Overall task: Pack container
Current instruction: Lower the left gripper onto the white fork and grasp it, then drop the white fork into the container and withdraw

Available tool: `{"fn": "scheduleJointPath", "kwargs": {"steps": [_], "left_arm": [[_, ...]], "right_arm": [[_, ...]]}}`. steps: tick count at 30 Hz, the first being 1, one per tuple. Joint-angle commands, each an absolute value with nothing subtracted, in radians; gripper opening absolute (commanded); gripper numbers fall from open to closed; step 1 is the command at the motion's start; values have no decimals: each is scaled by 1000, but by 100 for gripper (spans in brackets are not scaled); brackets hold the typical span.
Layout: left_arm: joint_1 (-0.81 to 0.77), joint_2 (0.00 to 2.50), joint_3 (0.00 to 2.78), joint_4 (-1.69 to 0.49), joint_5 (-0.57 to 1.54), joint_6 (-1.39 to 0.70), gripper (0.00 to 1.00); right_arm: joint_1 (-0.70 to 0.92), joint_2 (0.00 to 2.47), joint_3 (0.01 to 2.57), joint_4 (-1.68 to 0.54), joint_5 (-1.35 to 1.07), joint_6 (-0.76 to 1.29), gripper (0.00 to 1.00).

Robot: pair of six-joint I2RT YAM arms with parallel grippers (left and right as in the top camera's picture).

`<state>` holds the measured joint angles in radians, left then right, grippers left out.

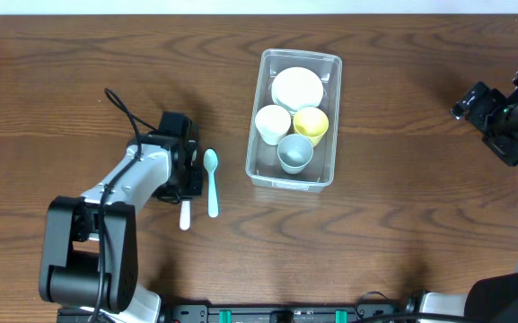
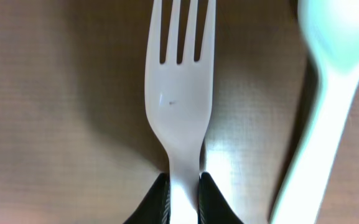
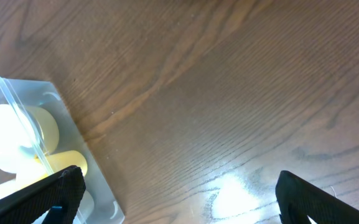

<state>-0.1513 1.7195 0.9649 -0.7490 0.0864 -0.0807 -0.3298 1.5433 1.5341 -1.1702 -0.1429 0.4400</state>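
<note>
The clear plastic container (image 1: pixel 264 166) stands at the table's middle and holds a white bowl (image 1: pixel 296 87), a white cup (image 1: pixel 272 123), a yellow cup (image 1: pixel 311 123) and a grey cup (image 1: pixel 294 153). It also shows at the left edge of the right wrist view (image 3: pixel 98 183). My left gripper (image 1: pixel 185 184) is shut on the handle of a white plastic fork (image 2: pixel 179 93), whose handle end (image 1: pixel 185 216) lies on the table. A teal spoon (image 1: pixel 211 182) lies just to its right, blurred in the left wrist view (image 2: pixel 322 106). My right gripper (image 3: pixel 179 196) is open and empty at the far right.
The table is dark wood (image 1: pixel 393 224). The left arm's base (image 1: pixel 88 260) stands at the front left, with a black cable (image 1: pixel 119 106) looping behind the gripper. The right arm (image 1: pixel 510 117) hangs over the right edge.
</note>
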Motion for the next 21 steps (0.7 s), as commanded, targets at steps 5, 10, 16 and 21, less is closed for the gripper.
{"fn": "scheduleJointPath", "kwargs": {"steps": [5,10,16,21], "left_arm": [[-192,1600,1308,-999,105,-54,6],[-356,1518,1490,-1060,124,38,6],[-613,1504,1509,-998,124,359,6],[-753,1570,1509,-934,123,664,6]], "right_arm": [[-334,1541,1533,-1171,-146,440,99],[-334,1541,1533,-1171,-146,440,99],[-334,1541,1533,-1171,-146,440,99],[-334,1541,1533,-1171,-146,440,99]]}}
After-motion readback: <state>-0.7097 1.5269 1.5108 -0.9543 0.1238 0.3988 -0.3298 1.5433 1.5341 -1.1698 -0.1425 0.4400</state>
